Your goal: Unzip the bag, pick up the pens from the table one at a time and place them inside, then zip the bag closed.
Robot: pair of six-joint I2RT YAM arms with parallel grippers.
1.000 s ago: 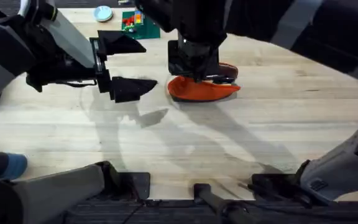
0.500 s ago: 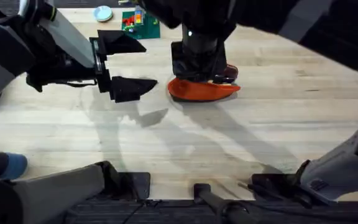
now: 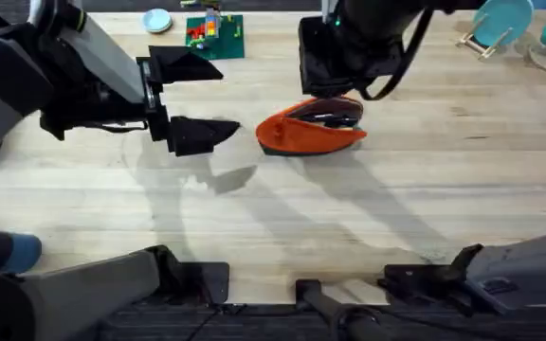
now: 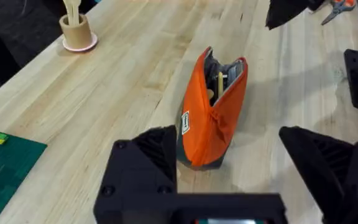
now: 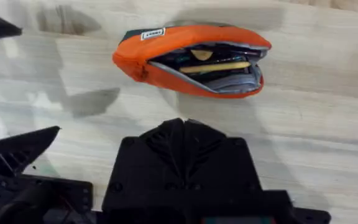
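Now the orange pencil pouch [image 3: 309, 133] stands on the wooden tabletop [image 3: 396, 208] with its zipper gaping, and the yellowish-tan pen [image 5: 219, 66] lies inside among darker contents. So closing is the step in hand, as I judge it. My left pincer [image 3: 190, 99] hangs released just beside the pouch's closed end; my right pincer [image 5: 182, 134] is clenched above the pouch, grasping nothing. I should pin the closed end with my left, find the pull, which I cannot make out, and draw it straight along the teeth, keeping fabric clear.
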